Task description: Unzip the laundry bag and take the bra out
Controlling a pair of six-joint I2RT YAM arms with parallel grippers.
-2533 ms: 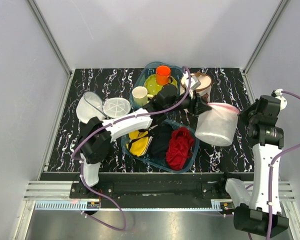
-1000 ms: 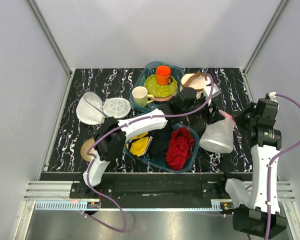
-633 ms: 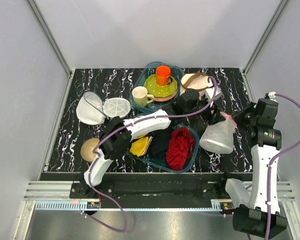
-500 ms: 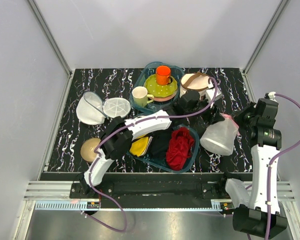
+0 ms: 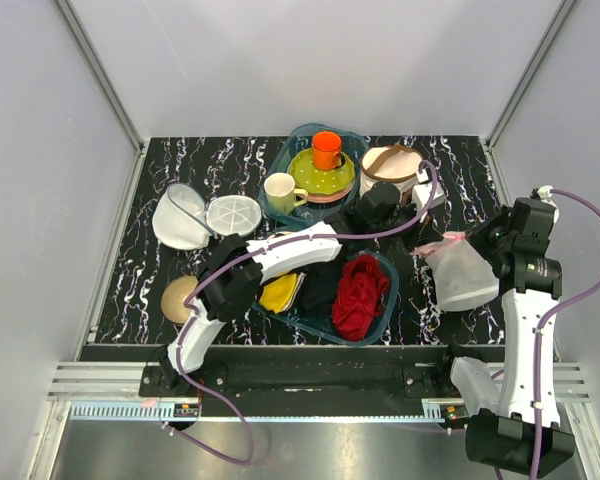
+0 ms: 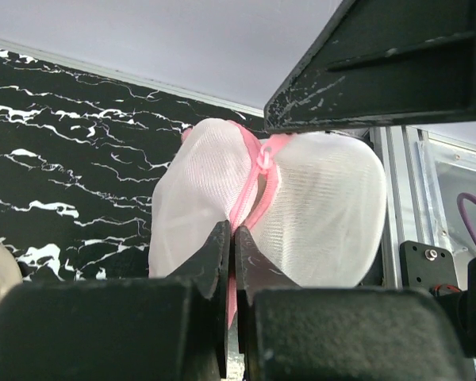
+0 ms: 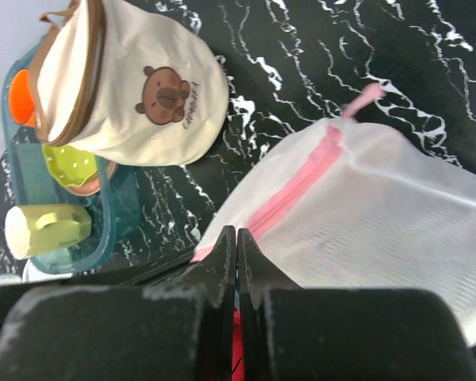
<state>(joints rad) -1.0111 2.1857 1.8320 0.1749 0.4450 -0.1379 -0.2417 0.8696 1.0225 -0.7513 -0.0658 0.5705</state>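
Observation:
The laundry bag (image 5: 462,272), white mesh with pink zip trim, sags between my two grippers at the right of the table. My left gripper (image 5: 423,243) reaches across from the left. In the left wrist view it (image 6: 232,232) is shut on the pink zip trim (image 6: 254,194), just below the zip pull (image 6: 263,161). My right gripper (image 5: 488,248) is shut on the bag's rim; in the right wrist view its tips (image 7: 236,232) pinch the edge where the pink zip (image 7: 297,186) ends. The bra is hidden.
A teal tray (image 5: 380,322) with a red cloth (image 5: 360,292) lies under the left arm. Behind stand a tray of dishes with an orange mug (image 5: 327,150) and a cream basket (image 5: 388,163). A white mesh pouch (image 5: 178,216), disc (image 5: 232,214) and tan dome (image 5: 178,298) lie left.
My left gripper has closed on the bag's pink zip trim. The bag has swung right and flattened out between the two grippers. The right arm has hardly moved.

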